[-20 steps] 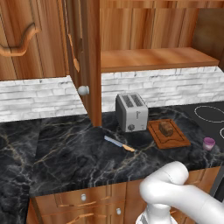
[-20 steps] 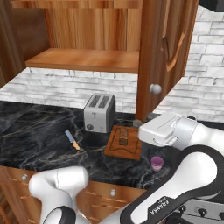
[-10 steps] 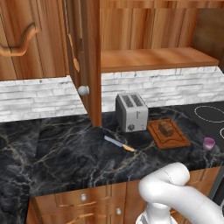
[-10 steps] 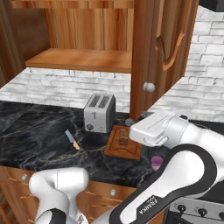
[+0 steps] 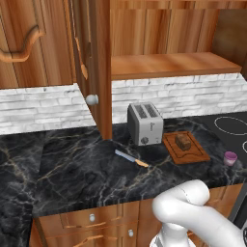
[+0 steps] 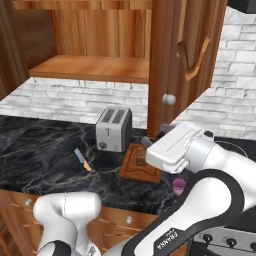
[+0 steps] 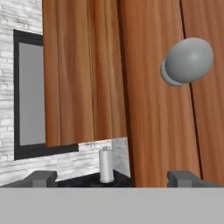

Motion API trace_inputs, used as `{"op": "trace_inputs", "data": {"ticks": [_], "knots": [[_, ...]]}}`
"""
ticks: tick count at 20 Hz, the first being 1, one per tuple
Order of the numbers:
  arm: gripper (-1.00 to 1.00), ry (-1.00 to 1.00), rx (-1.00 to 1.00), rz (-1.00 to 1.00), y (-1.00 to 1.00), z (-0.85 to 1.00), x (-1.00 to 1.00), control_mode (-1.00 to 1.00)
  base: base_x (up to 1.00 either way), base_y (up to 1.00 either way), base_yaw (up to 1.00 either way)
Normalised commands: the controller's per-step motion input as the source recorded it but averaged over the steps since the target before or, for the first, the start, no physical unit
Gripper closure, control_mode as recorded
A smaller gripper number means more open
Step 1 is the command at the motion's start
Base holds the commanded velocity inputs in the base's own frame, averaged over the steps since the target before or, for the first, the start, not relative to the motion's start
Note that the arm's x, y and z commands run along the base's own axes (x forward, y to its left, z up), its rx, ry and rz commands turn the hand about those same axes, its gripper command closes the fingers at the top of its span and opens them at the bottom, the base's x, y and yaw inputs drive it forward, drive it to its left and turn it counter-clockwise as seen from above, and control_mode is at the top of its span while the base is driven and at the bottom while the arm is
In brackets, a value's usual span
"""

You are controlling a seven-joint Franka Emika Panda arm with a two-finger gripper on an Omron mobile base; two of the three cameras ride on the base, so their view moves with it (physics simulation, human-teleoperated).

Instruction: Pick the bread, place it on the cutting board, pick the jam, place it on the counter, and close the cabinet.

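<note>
A simulated kitchen. The bread (image 5: 182, 141), a small dark brown chunk, already sits on the reddish cutting board (image 5: 194, 155) just right of the silver toaster (image 5: 145, 122). The jam (image 5: 230, 157), a squat jar with a purple lid, stands on the black marble counter (image 5: 82, 169) further right of the toaster, apart from the board. A knife (image 5: 131, 158) lies on the counter left of the toaster.

What remains, judging by this, is the cabinet (image 6: 186, 60). Its right-hand door stands swung out to the right of the toaster, with a round silver knob (image 6: 169, 99) on its face. The left-hand door (image 5: 94, 62) is open too.

The gripper (image 7: 113, 179) faces the wooden door panel closely, its two dark fingertips (image 7: 42, 177) spread wide apart and holding nothing. The knob (image 7: 188, 61) looms large at the upper right of the hand view.

The door is likely rigid, hinged and fairly light, swinging with a steady push. Its smooth wood would give little grip, so a flat press on the panel near the knob's free edge, far from the hinge, seems the best place to act.

Compared with a second ago, the white arm's hand has moved leftward in the right base view, from beside the jam to over the board's right edge. The objects on the counter have not shifted.
</note>
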Motion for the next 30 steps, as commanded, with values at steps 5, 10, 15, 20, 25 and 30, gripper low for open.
{"op": "trace_inputs", "data": {"ticks": [5, 10, 15, 20, 25, 30], "knots": [[-1.00, -0.12, 0.00, 0.00, 0.02, 0.04, 0.03, -1.00, 0.00, 0.00, 0.00], [-1.00, -0.05, 0.00, 0.00, 0.14, 0.01, 0.16, -1.00, 0.00, 0.00, 0.00], [-1.00, -0.01, 0.00, 0.00, 0.24, 0.01, 0.15, -1.00, 0.00, 0.00, 0.00], [-1.00, 0.00, 0.00, -0.01, 0.25, 0.04, 0.12, -1.00, 0.00, 0.00, 0.00], [-1.00, 0.00, 0.00, -0.04, 0.31, 0.00, 0.16, -1.00, 0.00, 0.00, 0.00], [-1.00, 0.00, 0.00, -0.04, 0.30, 0.00, 0.17, -1.00, 0.00, 0.00, 0.00]]}}
